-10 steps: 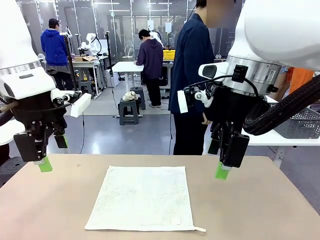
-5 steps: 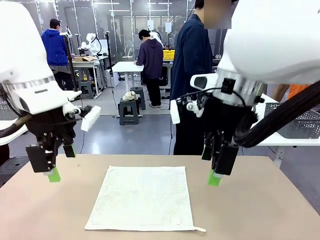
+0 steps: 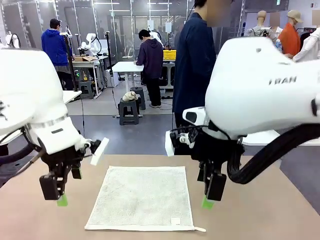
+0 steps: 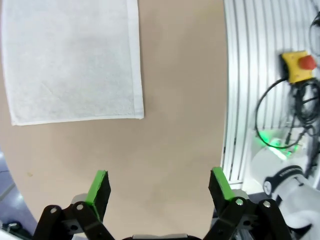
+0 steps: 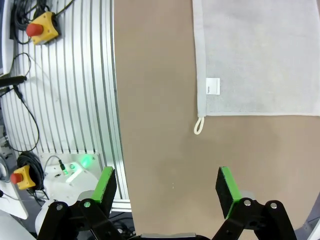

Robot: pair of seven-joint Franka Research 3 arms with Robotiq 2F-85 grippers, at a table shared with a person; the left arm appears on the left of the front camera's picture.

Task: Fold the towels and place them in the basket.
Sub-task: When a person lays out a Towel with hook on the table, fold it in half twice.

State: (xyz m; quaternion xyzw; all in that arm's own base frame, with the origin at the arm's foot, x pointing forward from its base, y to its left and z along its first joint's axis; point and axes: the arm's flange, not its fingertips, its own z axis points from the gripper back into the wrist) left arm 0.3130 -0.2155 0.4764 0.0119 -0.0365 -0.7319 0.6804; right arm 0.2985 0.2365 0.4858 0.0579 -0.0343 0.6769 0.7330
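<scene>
- Front view: a cream-white towel (image 3: 142, 197) lies spread flat and unfolded in the middle of the tan bench (image 3: 260, 220). Its loop (image 3: 200, 229) sticks out at the near right corner.
- The left end effector (image 3: 67, 189) hangs well above the bench just beside the towel's left edge, apart from the cloth.
- The right end effector (image 3: 205, 190) hangs well above the bench, just beside the towel's right edge. Its green tip does not meet the bench.
- Left wrist view: the left end effector's fingers (image 4: 98, 184) stand spread wide, with only bare bench between them. A corner of the towel (image 4: 72, 60) lies ahead, toward the upper left.
- Right wrist view: the right end effector's fingers (image 5: 225, 186) are likewise spread wide and grip nothing. Ahead, toward the upper right, lies the towel corner with the loop (image 5: 199, 126) and a small white label (image 5: 212, 86).
- A person (image 3: 192, 75) in dark blue stands at the far side of the bench.
- Past the bench's near edge, a ribbed metal base (image 5: 65, 100) carries a yellow box (image 5: 40, 25) with a red button.
</scene>
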